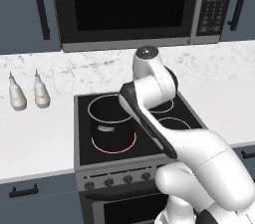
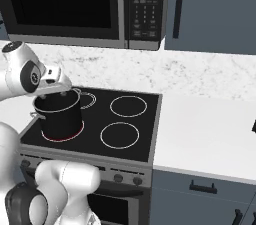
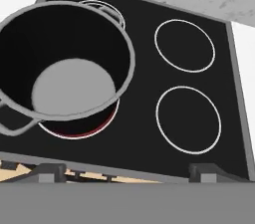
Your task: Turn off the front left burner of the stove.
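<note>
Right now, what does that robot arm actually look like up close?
The arm is glossy white and built of rounded, tube-like segments, with dark grey bands and caps at its joints. The gripper ends in two small dark grey finger tips. No cables show, but the dark caps bear small white markings.

Rendered home kitchen: glass-top stove [image 1: 139, 168] set in white countertop [image 2: 210, 129], microwave [image 1: 129, 6] overhead, blue-grey cabinets [image 2: 215, 9], pot [image 3: 60, 63] on glowing burner [image 1: 113, 147].

The microwave [image 2: 75, 6] keypad [image 2: 145, 9] bears markings too small to read.
</note>
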You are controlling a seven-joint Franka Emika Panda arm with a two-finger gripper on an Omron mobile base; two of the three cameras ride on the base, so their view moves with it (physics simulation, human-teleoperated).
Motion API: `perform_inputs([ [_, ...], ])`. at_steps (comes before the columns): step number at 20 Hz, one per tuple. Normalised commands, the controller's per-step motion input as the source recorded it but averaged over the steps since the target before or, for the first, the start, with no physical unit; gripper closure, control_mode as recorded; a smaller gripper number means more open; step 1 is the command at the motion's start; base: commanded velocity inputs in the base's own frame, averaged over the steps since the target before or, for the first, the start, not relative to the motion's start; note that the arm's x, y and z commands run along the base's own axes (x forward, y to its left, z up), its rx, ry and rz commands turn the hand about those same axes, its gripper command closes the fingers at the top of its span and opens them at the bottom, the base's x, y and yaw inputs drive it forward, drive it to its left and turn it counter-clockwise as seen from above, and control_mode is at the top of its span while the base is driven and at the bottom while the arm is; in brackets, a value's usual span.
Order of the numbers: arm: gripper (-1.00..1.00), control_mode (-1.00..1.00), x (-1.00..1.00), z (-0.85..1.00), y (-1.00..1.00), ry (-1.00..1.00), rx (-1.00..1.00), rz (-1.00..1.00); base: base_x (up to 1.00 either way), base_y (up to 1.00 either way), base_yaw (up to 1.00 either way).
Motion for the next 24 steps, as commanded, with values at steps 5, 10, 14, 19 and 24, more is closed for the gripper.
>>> perform_inputs([
  [5,-1.00,-1.00,-0.09,-0.23,0.13,0.05,-0.02,0.05,0.00,0.00,0.00],
  [10,-1.00,-1.00,-0.24,-0.71,0.74,-0.01,-0.08,0.09,0.00,0.00,0.00],
  [14,-1.00,-1.00,-0.52,-0.91,1.00,-0.10,-0.12,0.12,0.00,0.00,0.00],
  [19,-1.00,-1.00,-0.42,-1.00,0.99,-0.12,-0.11,0.13,0.00,0.00,0.00],
  [24,-1.00,-1.00,-0.33,-0.90,0.79,-0.07,-0.19,0.13,0.00,0.00,0.00],
])
